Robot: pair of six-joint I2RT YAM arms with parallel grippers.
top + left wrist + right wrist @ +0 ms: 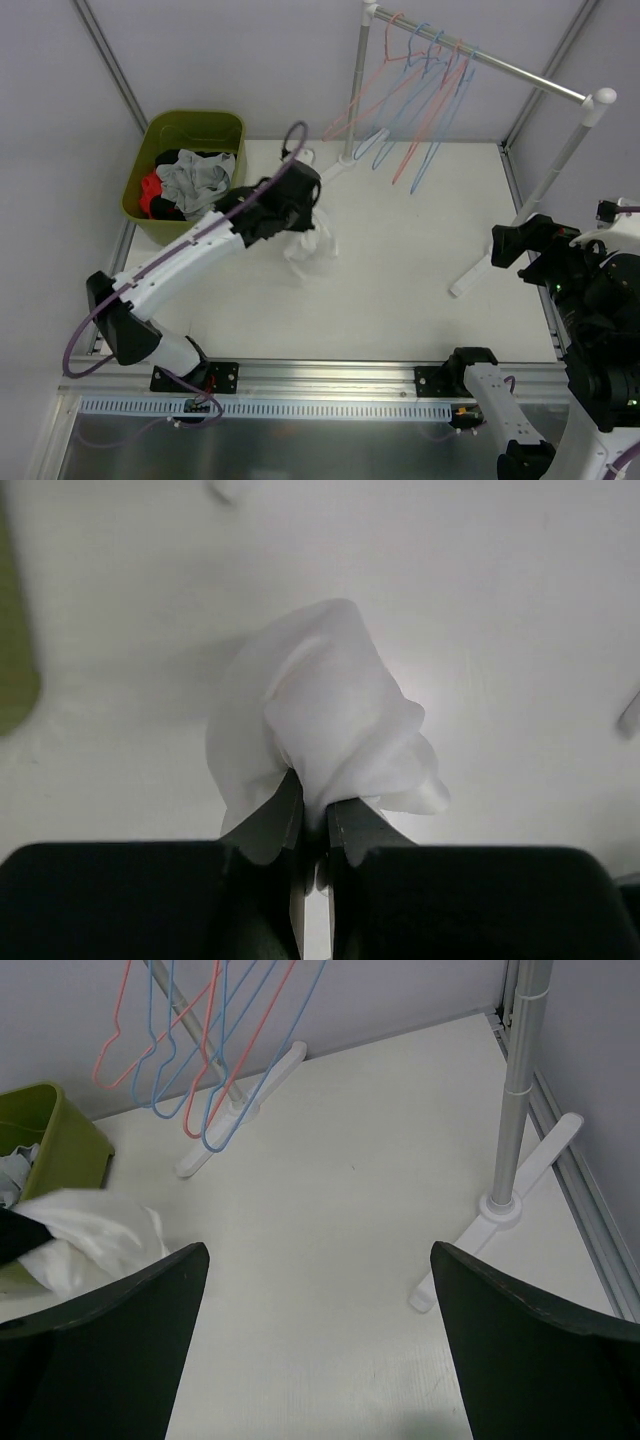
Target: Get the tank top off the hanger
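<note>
Top view: left gripper [300, 205], centre-left of frame, clamped on white tank top [312, 250], bunched near green bin [195, 125] (clothes inside). Hangers [420, 90] on rack [500, 68], upper right.
Left wrist: jaws pinched on fabric fold, bottom centre.
Right wrist: right gripper [318, 1255] spread wide, holding nothing; tank top at left edge.

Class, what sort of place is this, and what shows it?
Probably a robot lab cell for laundry practice: a white table walled by panels, a clothes rail with empty wire hangers, a green bin of clothes. The left tool pinches a white garment.
</note>
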